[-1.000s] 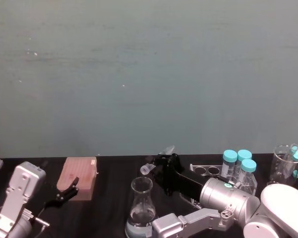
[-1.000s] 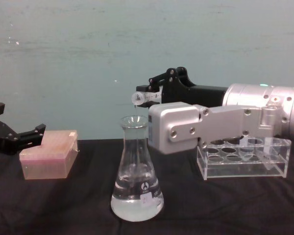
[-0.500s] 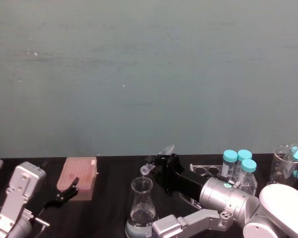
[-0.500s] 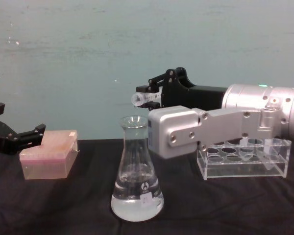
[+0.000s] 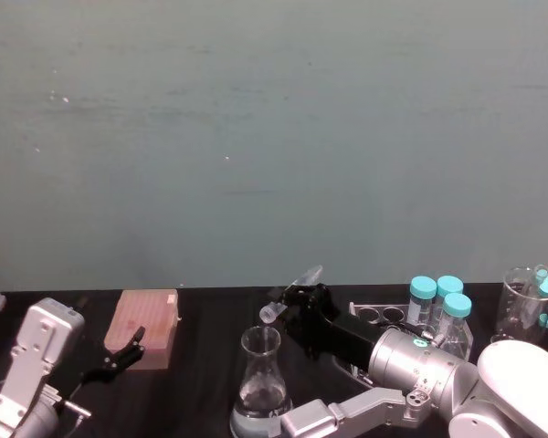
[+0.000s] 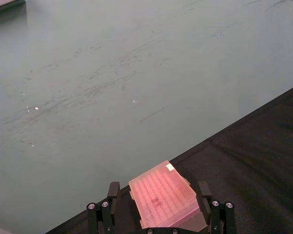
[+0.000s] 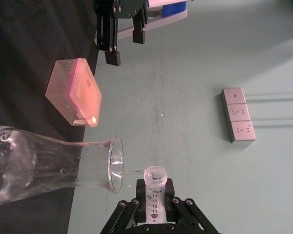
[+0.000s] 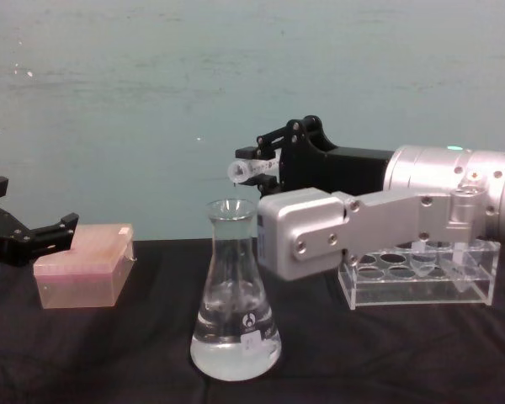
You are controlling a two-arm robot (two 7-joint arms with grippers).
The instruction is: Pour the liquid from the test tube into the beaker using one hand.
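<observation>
I see right claw (image 8: 271,166) clenched on one test tube (image 8: 246,171), tipped near level. Tube's rear hidden between fingers, and I can't tell its contents. One Erlenmeyer flask (image 8: 234,295) just below claw, clear liquid (image 8: 236,352) in base. Left claw (image 5: 121,354) released, well apart, one pink tip box (image 8: 82,269) beside it.

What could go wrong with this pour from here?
The right gripper holds the test tube tilted over the beaker. The beaker's neck is narrow and, in the right wrist view, the tube's mouth sits just off the rim, so the pour may land outside.
The arm's silver link looks close beside the beaker and could nudge it.
The left gripper sits parked by the pink box.
</observation>
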